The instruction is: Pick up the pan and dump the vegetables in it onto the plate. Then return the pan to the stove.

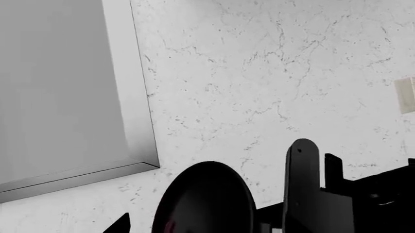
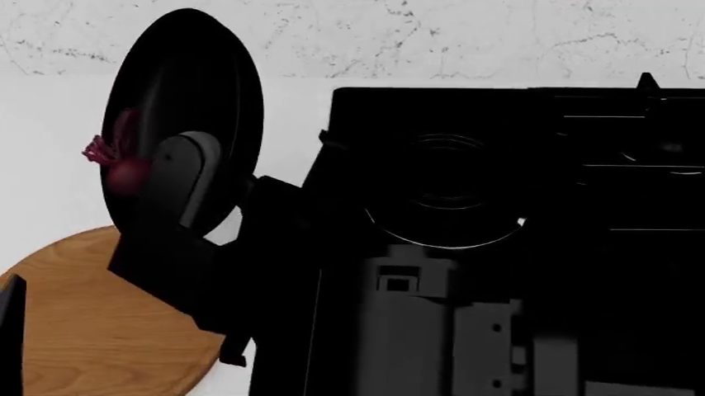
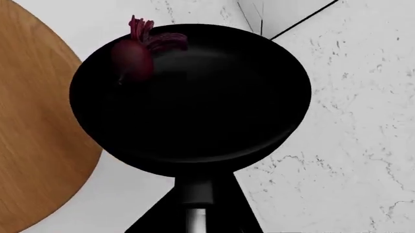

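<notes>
The black pan (image 2: 187, 74) is held up and tipped steeply, its low rim over the edge of the wooden plate (image 2: 99, 330). The dark red vegetable (image 2: 121, 169) lies against that low rim, still inside the pan, stalk poking past the edge. In the right wrist view the pan (image 3: 194, 102) fills the middle, the vegetable (image 3: 133, 58) is at its far rim and the plate (image 3: 32, 121) is beside it. My right gripper (image 3: 198, 216) is shut on the pan's handle. In the left wrist view the pan (image 1: 207, 199) shows its open inside. Both left fingertips show, set far apart.
The black stove (image 2: 496, 115) with a shiny burner ring (image 2: 447, 206) lies to the right of the pan, against the marble wall (image 2: 441, 33). My right arm (image 2: 187, 181) crosses in front of the pan and stove. A grey cabinet panel (image 1: 58, 87) hangs on the wall.
</notes>
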